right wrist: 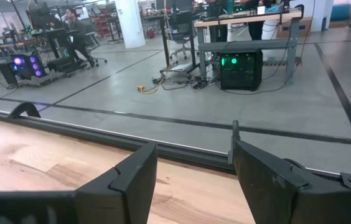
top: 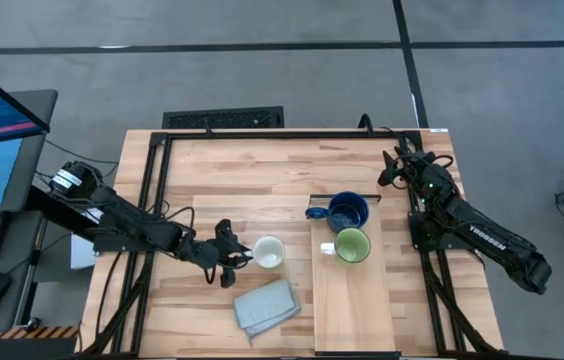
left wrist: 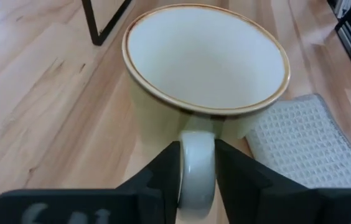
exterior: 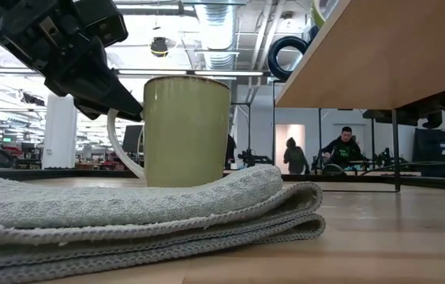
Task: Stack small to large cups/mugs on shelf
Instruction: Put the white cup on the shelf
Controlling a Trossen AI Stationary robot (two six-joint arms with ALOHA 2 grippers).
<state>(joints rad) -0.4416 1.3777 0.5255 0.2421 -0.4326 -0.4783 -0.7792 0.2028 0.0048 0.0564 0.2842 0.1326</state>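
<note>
Grey concrete floor surrounds a light-wood worktop (top: 212, 170) framed in dark metal, and the low view looks past it into a workshop where people sit at distant benches.

On the worktop stands the cream mug (top: 268, 252), just left of the shelf (top: 354, 310), a long pale plank running toward the near edge. From the left wrist view the cream mug (left wrist: 205, 74) has a glossy off-white inside, a thin brown rim and a pale yellowish outer wall; it stands upright. The left claw (top: 230, 260) is open around its handle, one dark finger (left wrist: 157, 177) on each side of the loop.

A folded grey-blue cloth (top: 265, 306) lies just beside the cream mug, toward the near edge.

On the shelf's far end sit the dark blue mug (top: 347, 212), handle pointing left, and the light green mug (top: 351, 245) touching or almost touching it on the near side, handle also left.

The right claw (top: 398, 165) waits over the far right of the worktop, its fingers (right wrist: 132, 180) spread apart and holding nothing.
</note>
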